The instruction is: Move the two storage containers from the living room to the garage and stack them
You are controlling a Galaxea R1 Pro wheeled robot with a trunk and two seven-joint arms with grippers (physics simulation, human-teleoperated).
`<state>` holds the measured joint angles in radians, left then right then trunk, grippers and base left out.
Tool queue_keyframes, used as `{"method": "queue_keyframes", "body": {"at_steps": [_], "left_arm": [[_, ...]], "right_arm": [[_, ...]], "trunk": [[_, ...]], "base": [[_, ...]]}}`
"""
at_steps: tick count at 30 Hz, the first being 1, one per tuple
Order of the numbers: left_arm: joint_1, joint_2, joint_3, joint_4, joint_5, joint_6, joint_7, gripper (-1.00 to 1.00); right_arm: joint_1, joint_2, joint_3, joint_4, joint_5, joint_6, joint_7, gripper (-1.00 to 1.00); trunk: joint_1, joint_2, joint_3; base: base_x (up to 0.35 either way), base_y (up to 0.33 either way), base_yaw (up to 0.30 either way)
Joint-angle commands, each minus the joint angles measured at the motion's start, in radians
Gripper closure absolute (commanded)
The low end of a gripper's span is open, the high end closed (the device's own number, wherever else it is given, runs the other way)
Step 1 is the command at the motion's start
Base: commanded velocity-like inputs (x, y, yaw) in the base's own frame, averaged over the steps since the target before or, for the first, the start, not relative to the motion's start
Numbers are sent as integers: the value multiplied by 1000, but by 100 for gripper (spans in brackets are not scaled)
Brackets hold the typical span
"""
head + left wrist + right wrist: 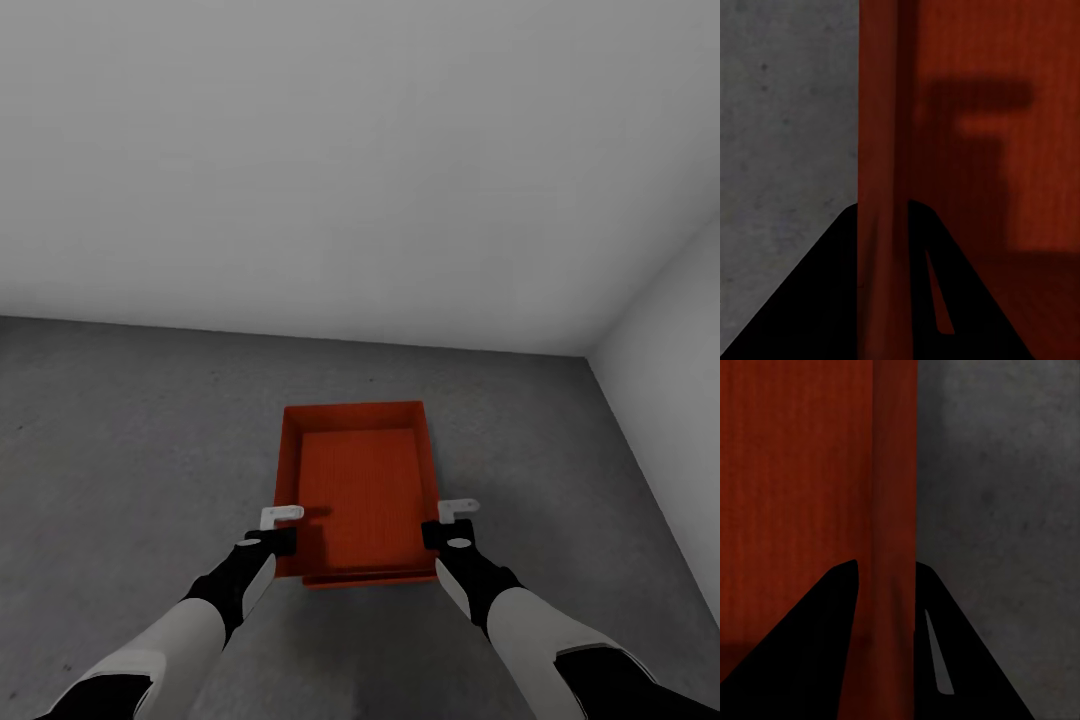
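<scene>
We stand in the garage, where plain pale grey walls meet in a corner ahead and to our right, and the floor is dark grey mottled concrete. Straight ahead a red-orange storage container points its long axis away from us toward the far wall, open side up, its low walls straight and its bottom flat; a second red-orange edge shows just under its near rim, though we cannot tell whether that belongs to another container beneath. We cannot tell if it rests on the concrete or hangs just above it. Our left gripper sits at the container's left wall near the close corner, and in the left wrist view its two dark fingers straddle that wall, one on each side, pinching it. Our right gripper mirrors this at the right wall, and the right wrist view shows its fingers pressed either side of the upright red panel.
</scene>
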<state>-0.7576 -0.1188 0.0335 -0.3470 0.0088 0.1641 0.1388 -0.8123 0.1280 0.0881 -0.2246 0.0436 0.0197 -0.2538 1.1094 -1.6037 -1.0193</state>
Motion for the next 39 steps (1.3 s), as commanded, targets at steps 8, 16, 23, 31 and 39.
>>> {"method": "queue_keyframes", "body": {"at_steps": [8,16,23,31,39], "left_arm": [[0,33,-12,-6,-13,1,7,100],[0,33,-12,-6,-13,-3,7,100],[0,33,-12,-5,-13,-3,7,100],[0,33,-12,-4,-13,-4,7,100],[0,33,-13,-6,-13,-6,7,100]], "right_arm": [[-1,-4,6,4,-5,41,-4,100],[-1,-4,5,4,-5,41,-4,100],[-1,-4,6,4,-5,40,-4,100],[-1,-4,6,4,-5,40,-4,100],[-1,-4,6,4,-5,40,-4,100]], "trunk": [[0,0,-1],[0,0,-1],[0,0,-1],[0,0,-1],[0,0,-1]], "base": [[0,0,103],[0,0,210],[0,0,24],[0,-120,1],[0,-86,0]]}}
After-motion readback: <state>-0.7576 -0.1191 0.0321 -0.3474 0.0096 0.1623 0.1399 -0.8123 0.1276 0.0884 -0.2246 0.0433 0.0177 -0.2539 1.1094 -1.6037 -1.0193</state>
